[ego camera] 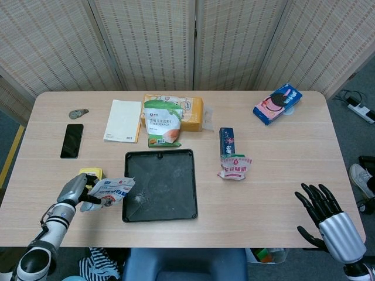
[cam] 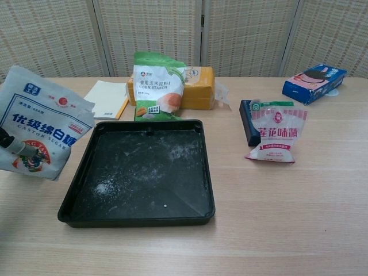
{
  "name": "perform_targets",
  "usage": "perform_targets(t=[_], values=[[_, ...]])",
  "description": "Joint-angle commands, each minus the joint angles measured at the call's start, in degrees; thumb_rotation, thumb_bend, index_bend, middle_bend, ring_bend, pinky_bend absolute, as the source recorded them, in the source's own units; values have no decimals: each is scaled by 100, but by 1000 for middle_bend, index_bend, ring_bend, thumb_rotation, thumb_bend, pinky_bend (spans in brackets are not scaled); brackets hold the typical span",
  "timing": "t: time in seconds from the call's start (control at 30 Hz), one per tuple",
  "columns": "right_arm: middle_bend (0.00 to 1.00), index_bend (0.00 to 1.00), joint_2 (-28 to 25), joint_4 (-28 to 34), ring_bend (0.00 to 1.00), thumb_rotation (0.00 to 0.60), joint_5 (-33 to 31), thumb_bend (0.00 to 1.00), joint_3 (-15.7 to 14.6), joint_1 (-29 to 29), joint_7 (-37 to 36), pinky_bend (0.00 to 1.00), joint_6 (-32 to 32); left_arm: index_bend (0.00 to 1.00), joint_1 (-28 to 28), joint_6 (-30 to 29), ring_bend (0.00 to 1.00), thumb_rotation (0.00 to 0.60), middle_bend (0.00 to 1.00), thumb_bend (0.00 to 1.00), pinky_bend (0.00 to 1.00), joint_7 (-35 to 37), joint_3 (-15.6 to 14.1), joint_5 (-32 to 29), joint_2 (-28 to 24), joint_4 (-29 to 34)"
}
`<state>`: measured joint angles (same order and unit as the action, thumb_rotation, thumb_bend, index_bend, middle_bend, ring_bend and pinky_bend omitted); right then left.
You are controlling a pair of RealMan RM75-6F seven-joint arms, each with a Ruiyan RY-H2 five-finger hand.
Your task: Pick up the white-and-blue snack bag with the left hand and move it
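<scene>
The table [ego camera: 281, 193] is showing a smooth pale wood grain, and a black tray [ego camera: 159, 185] — shallow, square, stiff-rimmed, dusted with white powder — is lying at its near middle. Behind the tray a glossy green-and-white pouch [ego camera: 162, 123] is being propped against a yellow block [ego camera: 192, 112].

The bag [cam: 40, 129] is being held up off the table just left of the tray, its printed white-and-blue face turned to the chest camera. It is being grasped by the left hand [ego camera: 75, 190] at its left edge. The film is looking thin, creased and slick, and the contents are probably loose and shifting, so the bag is likely to sag and swing. A hold across the body, where the filling gives bulk, is judged safer than one on the flat seam.

The right hand [ego camera: 328, 218] — dark fingers spread, nothing in it — is being kept off the table's near right corner.
</scene>
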<state>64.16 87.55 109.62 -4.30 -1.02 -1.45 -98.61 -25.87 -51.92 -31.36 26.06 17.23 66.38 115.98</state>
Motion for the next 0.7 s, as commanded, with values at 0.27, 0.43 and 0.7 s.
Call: perform_targets(t=[0.27, 0.43, 0.7], values=[[0, 0, 44, 77, 0, 600, -107, 262, 27, -29, 155, 0, 135, 943, 595, 2239, 1000, 600, 994, 164, 1000, 2264, -181, 1335, -593, -1532], [0, 0, 69, 96, 0, 600, -151, 263, 42, -42, 216, 0, 189, 947, 702, 2652, 1000, 600, 995, 163, 1000, 2978, -159, 2141, -317, -2134], [0, 0, 77, 112, 0, 600, -179, 263, 45, -58, 247, 0, 238, 907, 747, 2760, 1000, 600, 985, 159, 1000, 3811, -219, 3033, 49, -2569]])
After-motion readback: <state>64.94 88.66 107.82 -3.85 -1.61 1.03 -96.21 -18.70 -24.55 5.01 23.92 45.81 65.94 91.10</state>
